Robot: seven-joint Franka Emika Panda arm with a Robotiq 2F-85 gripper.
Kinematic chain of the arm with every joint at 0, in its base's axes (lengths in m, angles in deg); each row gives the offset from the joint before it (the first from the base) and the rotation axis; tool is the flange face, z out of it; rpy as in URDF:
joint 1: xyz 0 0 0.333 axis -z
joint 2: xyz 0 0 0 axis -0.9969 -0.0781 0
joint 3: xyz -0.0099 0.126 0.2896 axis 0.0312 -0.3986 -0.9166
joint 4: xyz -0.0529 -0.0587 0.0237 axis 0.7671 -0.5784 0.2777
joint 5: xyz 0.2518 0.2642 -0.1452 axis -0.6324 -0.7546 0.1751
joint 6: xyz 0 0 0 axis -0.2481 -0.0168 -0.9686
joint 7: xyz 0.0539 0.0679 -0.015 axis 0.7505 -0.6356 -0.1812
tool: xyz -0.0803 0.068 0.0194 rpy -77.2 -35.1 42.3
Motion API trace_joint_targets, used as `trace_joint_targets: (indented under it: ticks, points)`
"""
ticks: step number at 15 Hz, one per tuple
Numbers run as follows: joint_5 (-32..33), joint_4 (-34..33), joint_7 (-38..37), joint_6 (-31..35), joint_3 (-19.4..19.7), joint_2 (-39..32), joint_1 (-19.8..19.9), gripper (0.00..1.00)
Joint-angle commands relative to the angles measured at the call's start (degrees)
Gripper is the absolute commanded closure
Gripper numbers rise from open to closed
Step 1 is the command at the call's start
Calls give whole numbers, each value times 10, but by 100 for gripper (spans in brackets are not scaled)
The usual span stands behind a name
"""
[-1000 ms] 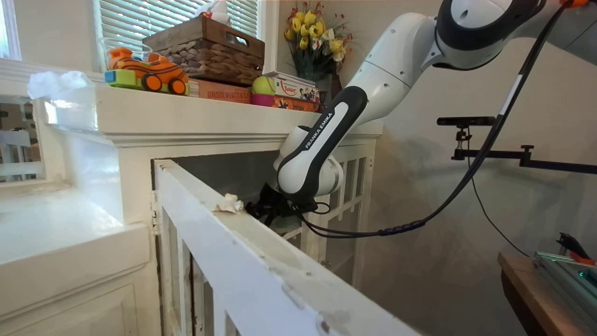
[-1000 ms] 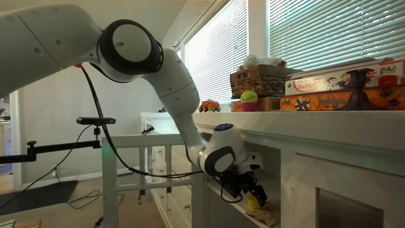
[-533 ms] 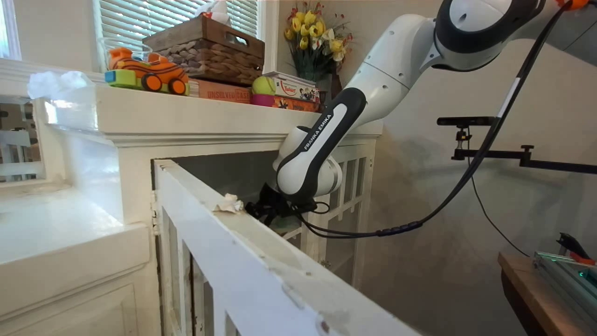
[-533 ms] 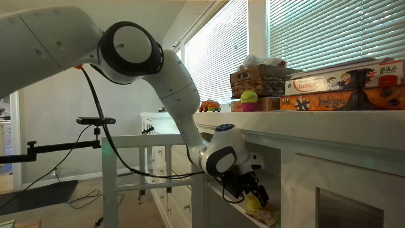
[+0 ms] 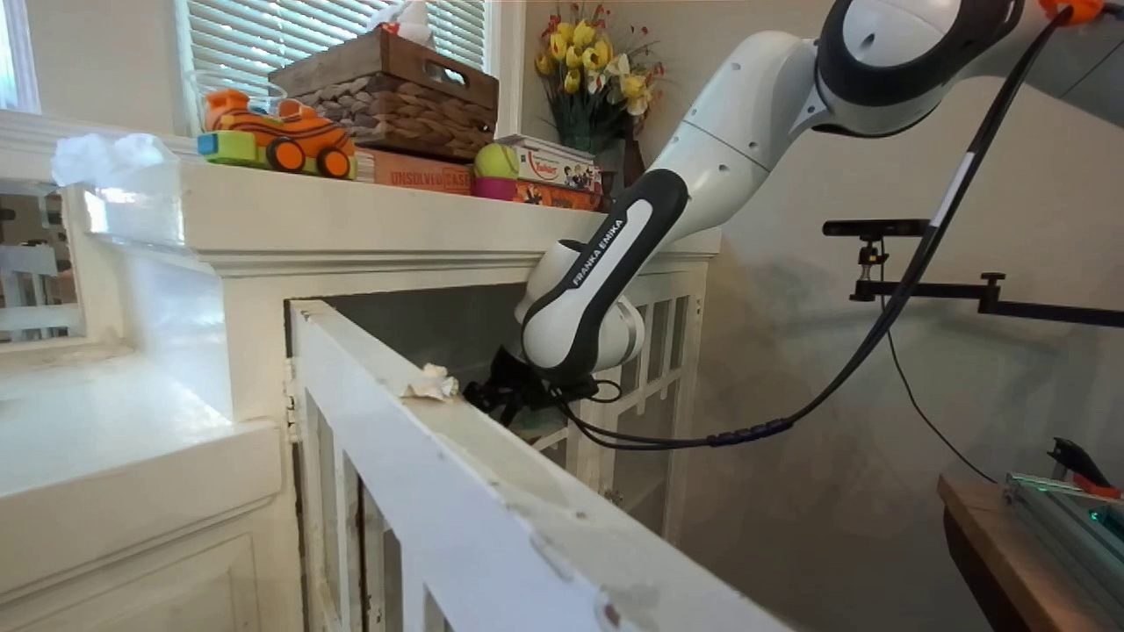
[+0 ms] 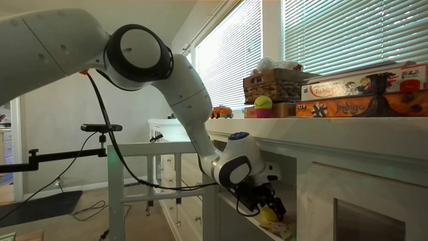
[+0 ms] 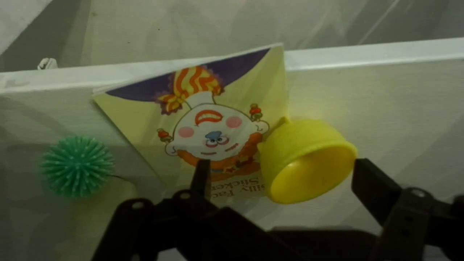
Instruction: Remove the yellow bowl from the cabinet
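Observation:
The yellow bowl [image 7: 279, 159] lies tipped on its side on the cabinet shelf, its opening towards the bottom of the wrist view. It also shows in an exterior view [image 6: 268, 213], partly behind a finger. My gripper [image 7: 282, 172] is open and empty, with the bowl showing between its fingers. The right finger [image 7: 375, 188] appears close to the bowl's rim; I cannot tell whether it touches. The left finger stands apart from the bowl, over a booklet. The white cabinet [image 6: 321, 140] has my gripper inside its opening. In an exterior view [image 5: 439, 219], its door hides the bowl.
A sticker booklet [image 7: 217, 90] lies beside the bowl and overhangs the shelf's front edge [image 7: 369, 54]. A green spiky ball [image 7: 77, 166] sits at left. The open cabinet door [image 5: 518, 474] stands near the arm. Boxes and a basket [image 6: 277, 83] stand on top.
The arm has shifted slightly downward and a little further into the cabinet, the gripper moving slightly right and down in an exterior view. The bowl stays put.

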Motion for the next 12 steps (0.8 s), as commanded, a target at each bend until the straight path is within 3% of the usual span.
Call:
trace_joint_targets:
  ticks: [1,12]
  points:
    - [3,-28,2,-17,4,-16,-6,0]
    - [5,-35,4,-27,3,-19,-14,0]
